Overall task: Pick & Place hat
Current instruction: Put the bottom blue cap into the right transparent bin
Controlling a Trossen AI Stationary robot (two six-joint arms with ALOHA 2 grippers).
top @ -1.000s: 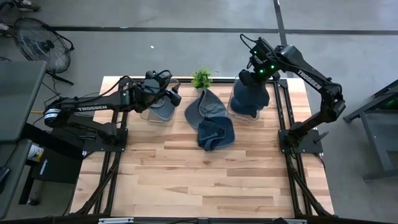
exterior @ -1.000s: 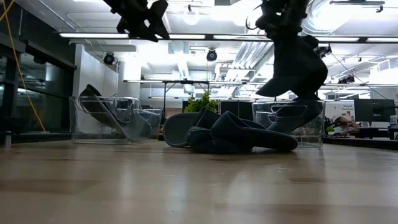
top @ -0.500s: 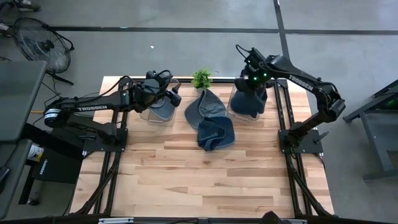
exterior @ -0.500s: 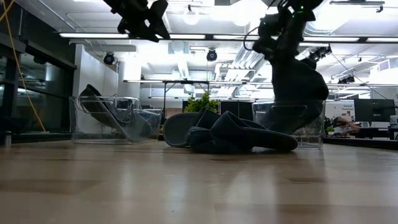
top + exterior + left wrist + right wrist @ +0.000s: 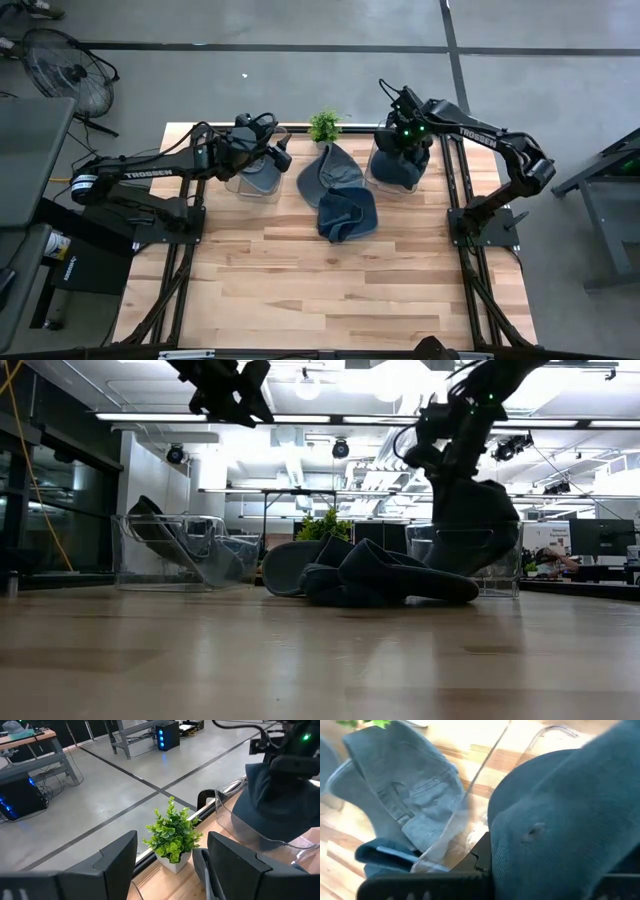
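Risk: the hat [image 5: 400, 160] may drape over the bin [image 5: 398, 185] rim rather than drop in, since its cloth bulges wide of the clear walls; letting go too high could spill it toward the pile [image 5: 345, 213] on the desk [image 5: 330, 290]
Hat: hangs directly under the right end effector [image 5: 405, 135], its lower part already inside the bin
Right end effector: pressed together, pinching the hat's top
Left end effector [image 5: 268, 150]: spread, empty, above the other bin [image 5: 255, 178]
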